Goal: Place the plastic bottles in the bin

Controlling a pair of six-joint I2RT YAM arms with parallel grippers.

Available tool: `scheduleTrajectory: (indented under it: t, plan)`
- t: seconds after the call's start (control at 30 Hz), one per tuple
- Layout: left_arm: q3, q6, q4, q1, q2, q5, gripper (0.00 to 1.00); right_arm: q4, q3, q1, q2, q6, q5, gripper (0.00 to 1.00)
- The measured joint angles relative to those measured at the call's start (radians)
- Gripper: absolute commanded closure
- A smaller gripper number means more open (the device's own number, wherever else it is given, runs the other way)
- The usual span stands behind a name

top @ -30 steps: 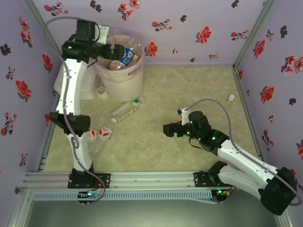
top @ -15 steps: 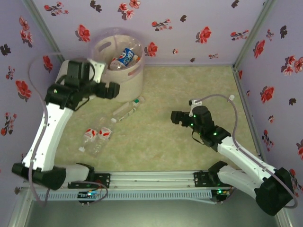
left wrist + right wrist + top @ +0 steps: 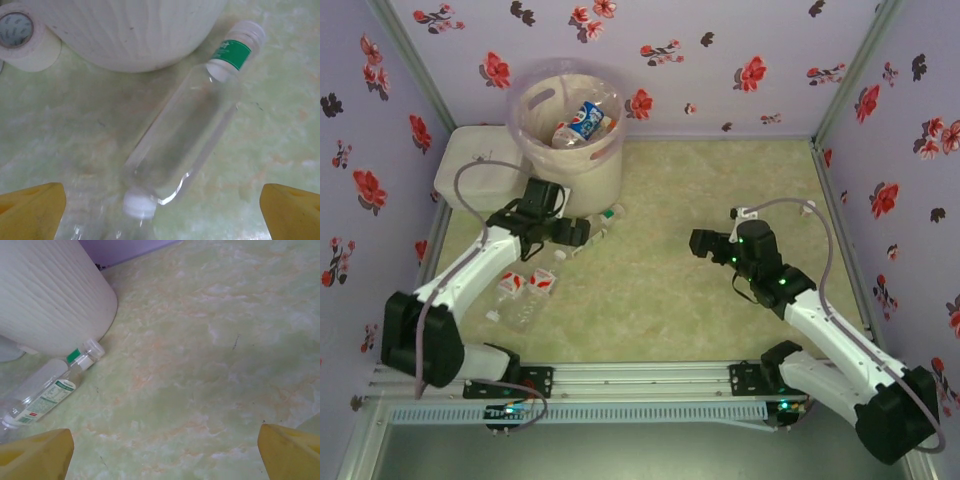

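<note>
At table's [image 3: 720,310] 11 o'clock, bin [image 3: 592,180] w/ several plastic bottles [image 3: 585,120] inside. L gripper [image 3: 161,202] spread wide above clear bottle [image 3: 190,125] lying beside bin base, long axis 7-to-1 o'clock in left wrist view, cap at 7. R gripper [image 3: 165,450] wide, empty

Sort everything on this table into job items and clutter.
Job: bin; binned bottles; green-labelled bottle beside the bin; red-labelled bottles lying loose.
Clutter: tape roll; white lidded box.

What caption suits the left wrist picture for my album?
Open yellow fingers over a clear green-labelled bottle lying by the white bin, tape roll nearby.
</note>
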Motion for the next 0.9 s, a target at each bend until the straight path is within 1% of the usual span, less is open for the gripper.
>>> scheduleTrajectory:
  t: [0.13, 0.27, 0.47, 0.5, 0.7, 0.83, 0.9]
  plan:
    - [0.001, 0.000, 0.069, 0.000, 0.113, 0.002, 0.00, -0.033, 0.000, 0.000, -0.046, 0.003, 0.000, 0.05]
    - [0.011, 0.011, 0.079, -0.006, 0.204, 0.022, 0.00, -0.053, -0.001, 0.000, -0.082, 0.002, 0.000, 0.05]
    - [0.023, 0.028, 0.079, -0.025, 0.259, 0.028, 0.00, -0.066, -0.005, 0.000, -0.090, 0.002, 0.000, 0.05]
    - [0.023, 0.030, 0.079, -0.027, 0.264, 0.028, 0.02, -0.066, -0.006, 0.000, -0.089, 0.002, 0.000, 0.05]
    - [0.027, 0.032, 0.076, -0.040, 0.273, 0.023, 0.22, -0.066, -0.015, 0.000, -0.077, 0.002, -0.004, 0.05]
    - [0.036, 0.033, 0.069, -0.057, 0.273, 0.018, 0.32, -0.064, -0.031, 0.000, -0.081, 0.003, -0.011, 0.04]
    - [0.036, 0.030, 0.061, -0.065, 0.272, 0.016, 0.35, -0.064, -0.040, 0.000, -0.090, 0.003, -0.011, 0.05]
